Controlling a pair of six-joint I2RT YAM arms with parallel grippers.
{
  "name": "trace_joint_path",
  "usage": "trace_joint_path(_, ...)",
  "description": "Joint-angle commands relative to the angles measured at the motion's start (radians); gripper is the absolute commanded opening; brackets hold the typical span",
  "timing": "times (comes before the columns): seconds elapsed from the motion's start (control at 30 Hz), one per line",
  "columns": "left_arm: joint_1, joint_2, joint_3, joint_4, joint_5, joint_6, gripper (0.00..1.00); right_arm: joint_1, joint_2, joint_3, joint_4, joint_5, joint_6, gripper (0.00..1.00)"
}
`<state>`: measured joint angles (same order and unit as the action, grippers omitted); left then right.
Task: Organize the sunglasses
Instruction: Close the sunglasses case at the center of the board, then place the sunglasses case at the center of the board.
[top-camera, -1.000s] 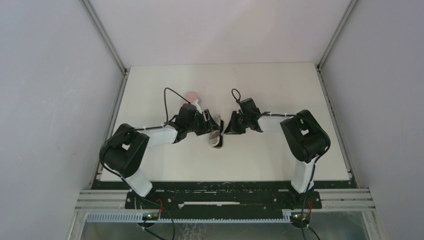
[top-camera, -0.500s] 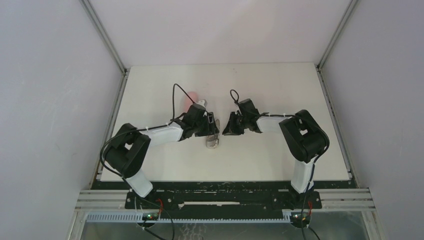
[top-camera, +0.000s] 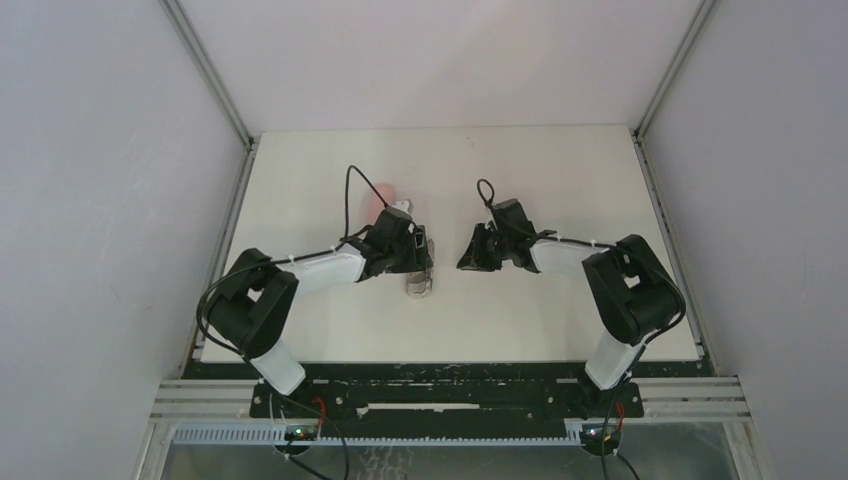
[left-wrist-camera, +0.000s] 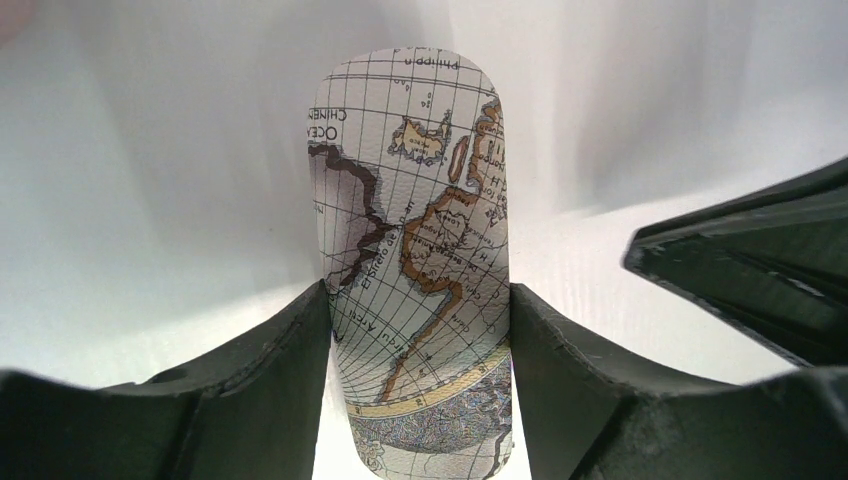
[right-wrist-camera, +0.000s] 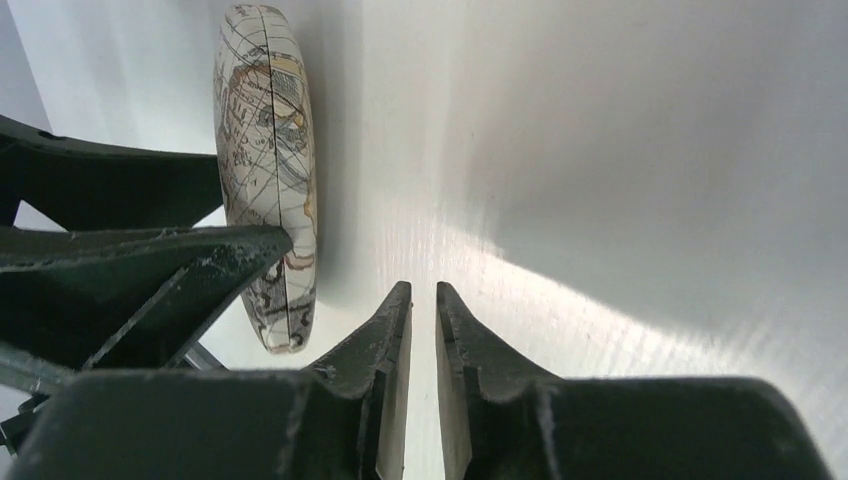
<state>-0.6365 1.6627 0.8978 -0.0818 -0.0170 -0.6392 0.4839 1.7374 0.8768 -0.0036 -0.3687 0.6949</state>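
Here the left hand (left-wrist-camera: 418, 300) clamps the map-printed case (left-wrist-camera: 410, 180); the right hand (right-wrist-camera: 423, 292), nearly closed, holds nothing.

The left arm (top-camera: 322, 268) and right arm (top-camera: 562, 255) have white links between bulky black joint housings. A thin black cable (top-camera: 348, 195) loops above each wrist. The right gripper (right-wrist-camera: 423, 292) has matte black, wedge-shaped fingers (right-wrist-camera: 385, 340).
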Motion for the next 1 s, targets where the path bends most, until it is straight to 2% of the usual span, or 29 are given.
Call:
trace_joint_path(0.0, 0.001, -0.047, 0.040, -0.105, -0.070, 0.071, 0.21, -0.003, -0.108, -0.030, -0.008, 0.043, -0.020, 0.14)
trace_joint_path(0.13, 0.001, -0.052, 0.106, -0.174, -0.082, 0.143, 0.18, 0.010, -0.200, -0.066, -0.044, 0.067, -0.033, 0.14)
trace_joint_path(0.37, 0.009, 0.049, 0.354, -0.313, -0.153, 0.265, 0.17, 0.048, -0.348, -0.114, -0.129, 0.124, -0.064, 0.15)
trace_joint_path(0.63, 0.070, 0.192, 0.574, -0.352, -0.161, 0.237, 0.15, 0.050, -0.523, -0.209, -0.183, 0.232, -0.032, 0.16)
trace_joint_path(0.97, 0.068, 0.363, 0.795, -0.381, -0.120, 0.197, 0.13, 0.050, -0.657, -0.296, -0.244, 0.309, -0.004, 0.21)
